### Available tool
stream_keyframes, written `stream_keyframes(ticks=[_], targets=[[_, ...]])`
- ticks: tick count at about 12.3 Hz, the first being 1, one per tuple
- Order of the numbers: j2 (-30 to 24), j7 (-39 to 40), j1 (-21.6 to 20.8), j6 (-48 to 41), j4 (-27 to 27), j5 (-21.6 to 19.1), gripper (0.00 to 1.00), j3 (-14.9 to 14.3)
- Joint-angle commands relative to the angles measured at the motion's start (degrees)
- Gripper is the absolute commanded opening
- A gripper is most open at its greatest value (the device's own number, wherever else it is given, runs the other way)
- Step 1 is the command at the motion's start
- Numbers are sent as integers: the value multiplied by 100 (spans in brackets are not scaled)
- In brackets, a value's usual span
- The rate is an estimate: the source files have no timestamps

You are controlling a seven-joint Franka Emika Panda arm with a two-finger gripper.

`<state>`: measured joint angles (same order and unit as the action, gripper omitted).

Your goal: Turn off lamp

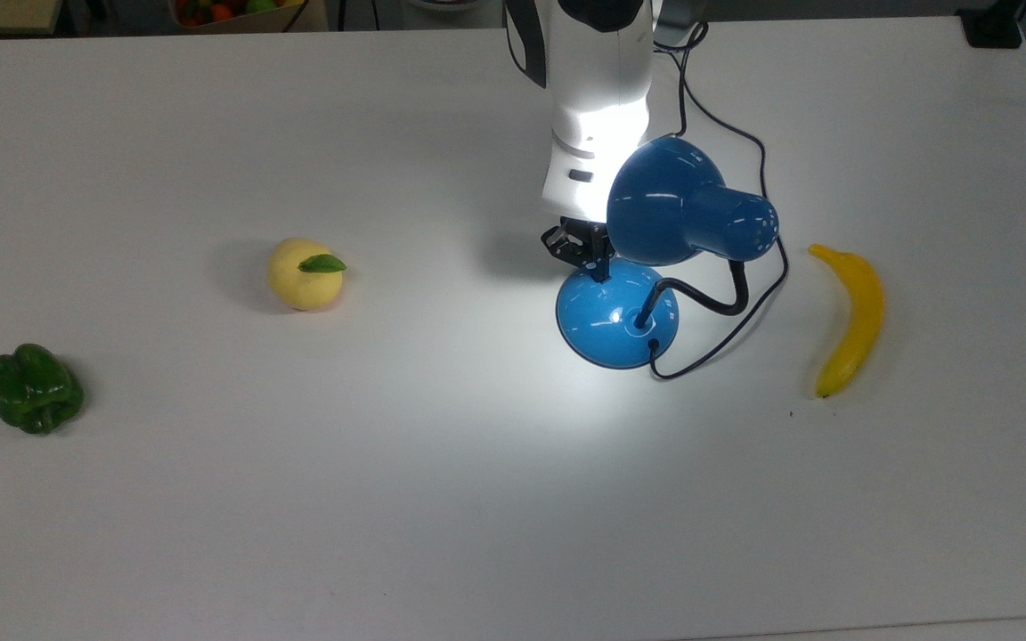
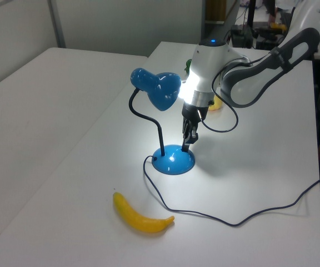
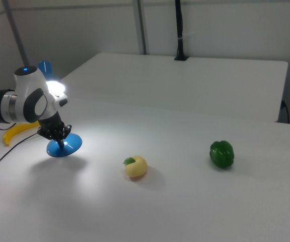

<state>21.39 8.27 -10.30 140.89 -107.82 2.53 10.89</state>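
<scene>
The blue lamp stands mid-table and is lit, throwing a bright pool on the white table. Its glossy dome base (image 1: 611,325) (image 2: 173,162) (image 3: 64,146) carries a black gooseneck up to the blue shade (image 1: 678,206) (image 2: 157,89). My gripper (image 1: 602,267) (image 2: 186,146) (image 3: 60,142) points straight down, shut, with its tip at the base's far rim in the top view, under the shade's mouth. Whether the tip touches the base or its switch is unclear. The thin black cord (image 1: 749,142) loops away behind the shade.
A banana (image 1: 851,320) (image 2: 140,218) lies at the top view's right of the lamp. A yellow fruit with a green leaf (image 1: 304,274) (image 3: 136,166) and a green pepper (image 1: 35,389) (image 3: 221,154) lie to the top view's left. The cord trails across the table (image 2: 260,211).
</scene>
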Motion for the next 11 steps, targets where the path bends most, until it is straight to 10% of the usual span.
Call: stream_keyframes(ticks=[1, 11], targets=[[23, 52, -7, 27, -151, -24, 0, 10], [-433, -71, 63, -1878, -117, -33, 0, 10]])
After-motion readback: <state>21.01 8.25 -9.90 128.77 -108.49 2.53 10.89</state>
